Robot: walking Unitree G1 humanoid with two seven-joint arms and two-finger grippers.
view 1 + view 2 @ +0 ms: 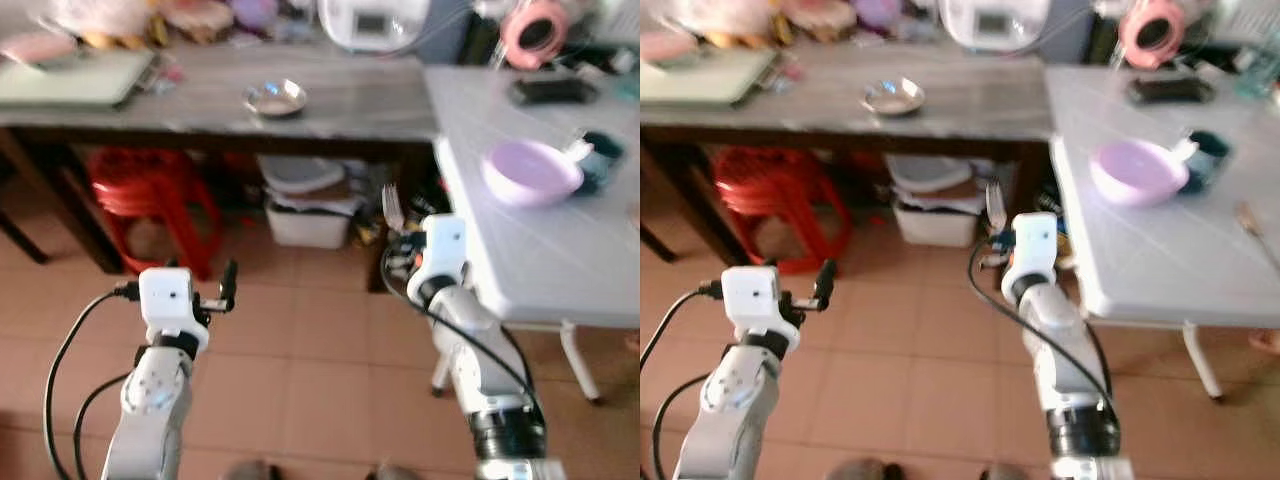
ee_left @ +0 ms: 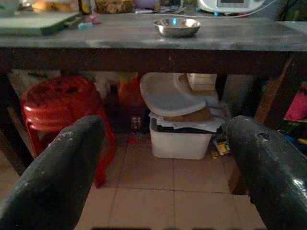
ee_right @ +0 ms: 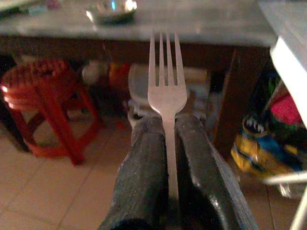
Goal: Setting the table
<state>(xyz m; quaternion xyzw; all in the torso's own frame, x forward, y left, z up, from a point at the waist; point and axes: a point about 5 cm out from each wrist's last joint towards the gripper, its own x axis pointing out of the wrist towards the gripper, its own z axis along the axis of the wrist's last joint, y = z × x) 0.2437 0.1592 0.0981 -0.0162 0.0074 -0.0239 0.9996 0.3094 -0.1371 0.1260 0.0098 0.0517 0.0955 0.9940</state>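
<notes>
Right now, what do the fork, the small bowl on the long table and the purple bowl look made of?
The fork, clamped in the right pincer, looks like metal: thin with a dull silvery sheen. The small bowl looks like polished steel, mirroring light. The purple bowl seems plastic, matte and evenly coloured, though glazed ceramic is possible.

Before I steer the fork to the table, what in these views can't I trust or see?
- Fork: its handle is hidden between the right gripper's jaws, right wrist view.
- Metal bowl: contents blurred, head views.
- Dark things behind the purple bowl on the white table: too blurred to identify.
- Clutter along the wooden table's far edge: cut off and blurred.
</notes>
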